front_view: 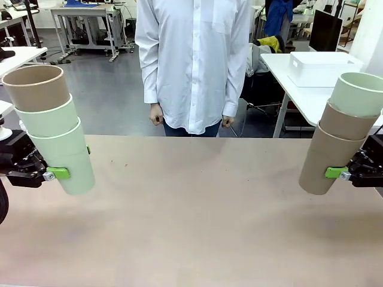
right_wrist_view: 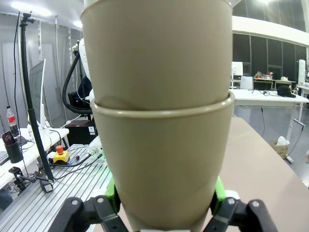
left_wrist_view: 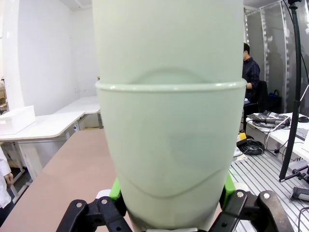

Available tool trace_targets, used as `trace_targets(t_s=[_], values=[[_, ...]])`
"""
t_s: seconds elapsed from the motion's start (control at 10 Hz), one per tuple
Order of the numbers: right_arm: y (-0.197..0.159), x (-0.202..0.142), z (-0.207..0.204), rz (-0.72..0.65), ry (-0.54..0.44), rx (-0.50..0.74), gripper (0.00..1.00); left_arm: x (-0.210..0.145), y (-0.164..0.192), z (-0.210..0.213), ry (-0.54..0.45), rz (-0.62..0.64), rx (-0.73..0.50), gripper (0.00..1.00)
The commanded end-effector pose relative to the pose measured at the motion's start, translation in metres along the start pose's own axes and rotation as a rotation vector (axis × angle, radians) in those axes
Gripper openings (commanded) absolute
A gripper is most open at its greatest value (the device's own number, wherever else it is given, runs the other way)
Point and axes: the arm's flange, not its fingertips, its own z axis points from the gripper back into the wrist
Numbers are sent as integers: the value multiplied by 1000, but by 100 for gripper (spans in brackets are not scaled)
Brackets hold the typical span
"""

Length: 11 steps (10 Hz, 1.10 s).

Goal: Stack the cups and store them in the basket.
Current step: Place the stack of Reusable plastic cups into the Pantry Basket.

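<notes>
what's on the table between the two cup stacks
Nothing: in the front view the table is bare between the left stack and the right stack. A person stands beyond its far edge.

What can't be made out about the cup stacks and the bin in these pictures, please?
Left wrist view: the mint cups hide the stack's tan top cup.
Right wrist view: the upper edge cuts off nearly all of the top mint cup above the tan cups.
Front view: the white bin's inside, hidden by its own wall.

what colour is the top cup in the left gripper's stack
The top cup is tan-brown, above two mint green cups. Front view shows it best.
</notes>
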Motion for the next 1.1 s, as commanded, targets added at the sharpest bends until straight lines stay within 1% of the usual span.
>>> trace_targets(t_s=[0.0,1.0], values=[[0,3,0,9,-1,-2,85,3,0,-2,-8,-2,-8,85],[0,3,0,9,-1,-2,85,3,0,-2,-8,-2,-8,85]])
